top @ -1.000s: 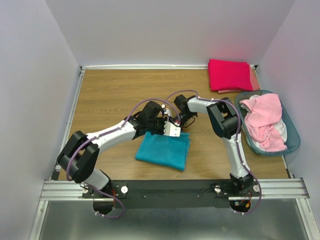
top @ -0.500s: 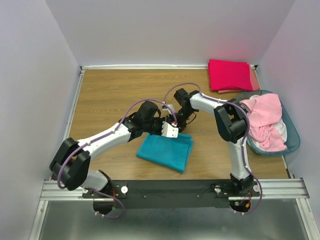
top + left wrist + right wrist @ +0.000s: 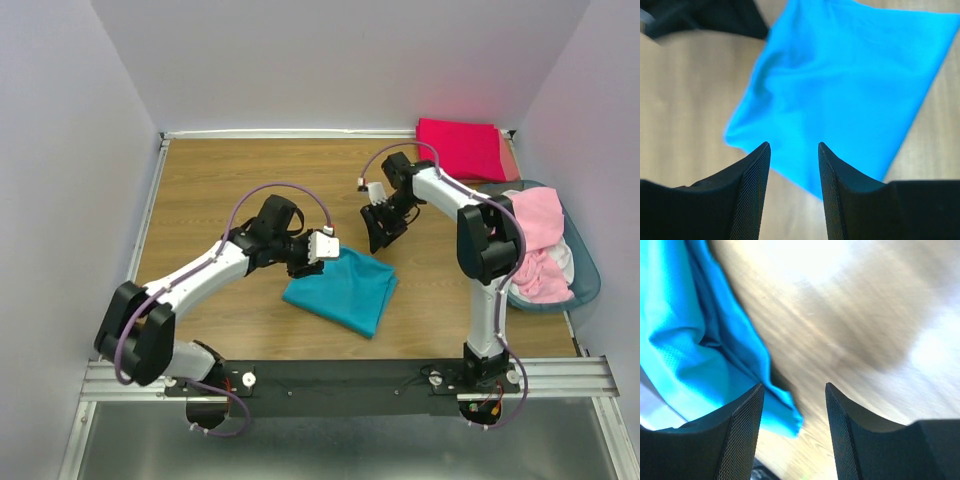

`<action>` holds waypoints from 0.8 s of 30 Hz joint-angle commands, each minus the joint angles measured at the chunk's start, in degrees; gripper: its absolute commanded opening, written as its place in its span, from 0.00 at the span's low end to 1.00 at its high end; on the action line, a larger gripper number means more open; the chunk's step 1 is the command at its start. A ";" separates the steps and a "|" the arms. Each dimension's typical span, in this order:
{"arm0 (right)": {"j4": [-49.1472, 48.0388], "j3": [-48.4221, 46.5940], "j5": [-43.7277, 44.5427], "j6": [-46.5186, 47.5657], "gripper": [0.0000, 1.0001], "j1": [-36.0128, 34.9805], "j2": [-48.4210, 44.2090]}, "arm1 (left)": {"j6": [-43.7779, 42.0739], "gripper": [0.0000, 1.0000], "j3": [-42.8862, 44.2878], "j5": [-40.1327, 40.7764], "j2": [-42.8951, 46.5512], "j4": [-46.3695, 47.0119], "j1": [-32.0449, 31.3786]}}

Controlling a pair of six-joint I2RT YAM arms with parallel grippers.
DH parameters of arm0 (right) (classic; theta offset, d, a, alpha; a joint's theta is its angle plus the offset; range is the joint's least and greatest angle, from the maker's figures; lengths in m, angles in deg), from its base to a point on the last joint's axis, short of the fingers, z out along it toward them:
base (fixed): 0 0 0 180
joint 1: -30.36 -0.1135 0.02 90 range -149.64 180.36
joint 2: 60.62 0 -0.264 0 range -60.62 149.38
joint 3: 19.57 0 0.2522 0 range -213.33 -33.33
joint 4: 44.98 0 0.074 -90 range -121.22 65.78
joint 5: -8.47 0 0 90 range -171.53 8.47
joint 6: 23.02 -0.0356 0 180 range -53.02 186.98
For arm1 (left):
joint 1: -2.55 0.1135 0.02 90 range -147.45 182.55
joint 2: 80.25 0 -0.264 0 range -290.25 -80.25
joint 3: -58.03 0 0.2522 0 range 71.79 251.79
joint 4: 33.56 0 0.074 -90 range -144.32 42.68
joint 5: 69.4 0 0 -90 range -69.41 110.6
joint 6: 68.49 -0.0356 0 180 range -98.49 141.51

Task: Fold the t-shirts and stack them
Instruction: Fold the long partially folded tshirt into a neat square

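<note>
The left gripper (image 3: 322, 247) and right gripper (image 3: 381, 230) had just let go of the teal shirt (image 3: 342, 290) and pulled away, jaws parted and empty. It lay folded near the middle of the table (image 3: 215, 180), seemingly ready to join the crimson shirt (image 3: 460, 148) at the far right.

Left end effector (image 3: 793, 146) and right end effector (image 3: 794, 386), jaws apart.
</note>
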 commanded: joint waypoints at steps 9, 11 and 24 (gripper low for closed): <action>8.44 -2.36 -4.21 4.00 0.60 4.38 -4.92 | 19.90 0.50 5.35 -13.49 -15.21 1.49 4.09; 8.44 0.90 -6.76 5.49 0.60 4.46 -6.94 | 20.07 0.50 6.15 -14.98 -17.15 0.61 5.67; 2.38 9.25 -9.41 10.68 0.61 4.38 -6.96 | 21.30 0.50 8.34 -15.96 -23.04 -1.24 8.22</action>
